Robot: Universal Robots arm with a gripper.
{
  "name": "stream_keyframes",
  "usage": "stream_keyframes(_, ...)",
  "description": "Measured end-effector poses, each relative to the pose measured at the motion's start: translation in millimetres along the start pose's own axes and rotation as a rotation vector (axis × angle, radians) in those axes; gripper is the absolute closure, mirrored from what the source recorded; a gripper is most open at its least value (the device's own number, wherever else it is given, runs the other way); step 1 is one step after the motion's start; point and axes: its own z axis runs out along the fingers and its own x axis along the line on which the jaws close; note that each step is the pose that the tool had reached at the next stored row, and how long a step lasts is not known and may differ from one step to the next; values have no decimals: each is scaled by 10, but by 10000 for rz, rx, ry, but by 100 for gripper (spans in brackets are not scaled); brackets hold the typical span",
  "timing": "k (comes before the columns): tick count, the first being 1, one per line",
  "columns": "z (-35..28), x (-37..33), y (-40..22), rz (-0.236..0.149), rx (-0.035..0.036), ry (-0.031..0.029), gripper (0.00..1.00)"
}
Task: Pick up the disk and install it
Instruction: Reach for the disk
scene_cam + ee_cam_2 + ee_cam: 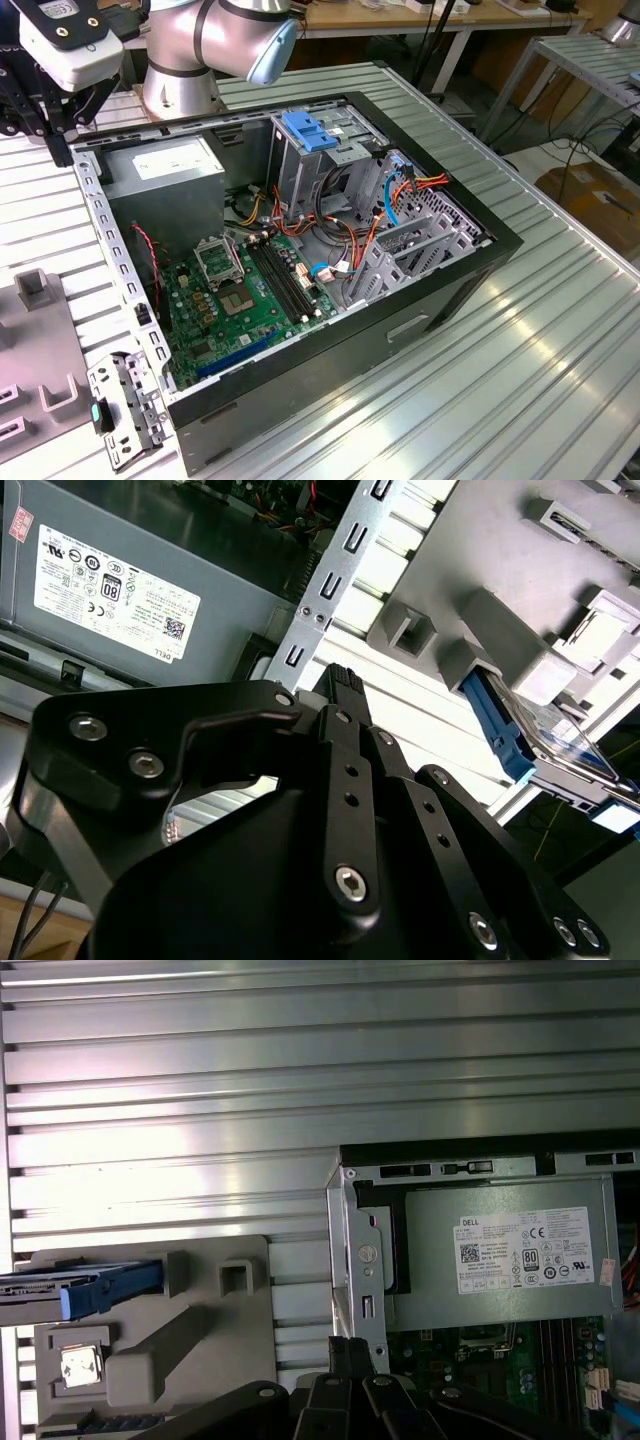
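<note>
The disk [82,1286] is a flat silver drive with blue rails. It stands on edge in a slot of the grey fixture plate [200,1360], and in the second wrist view the disk [548,732] rests against a grey block. My gripper [350,1346] hangs above the corner of the open computer case [330,370], beside the power supply [500,1260] and apart from the disk. In the exterior view the gripper [62,135] is at the far upper left. Its black fingers [342,685] are shut with nothing between them.
The open case holds a green motherboard [240,300], bundled cables, and a tall grey drive cage with a blue handle [310,130]. A loose metal bracket [125,410] lies by the case's near corner. The ribbed aluminium table [520,380] extends to the exterior view's right.
</note>
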Motion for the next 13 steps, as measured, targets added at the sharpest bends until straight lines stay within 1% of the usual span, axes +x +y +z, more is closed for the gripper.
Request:
stream_keyframes(4,0,9,-1,1,0,0,89)
stream_keyframes(7,-1,40,-3,0,-1,0,89)
stream_keyframes(13,-1,43,-3,-1,0,0,89)
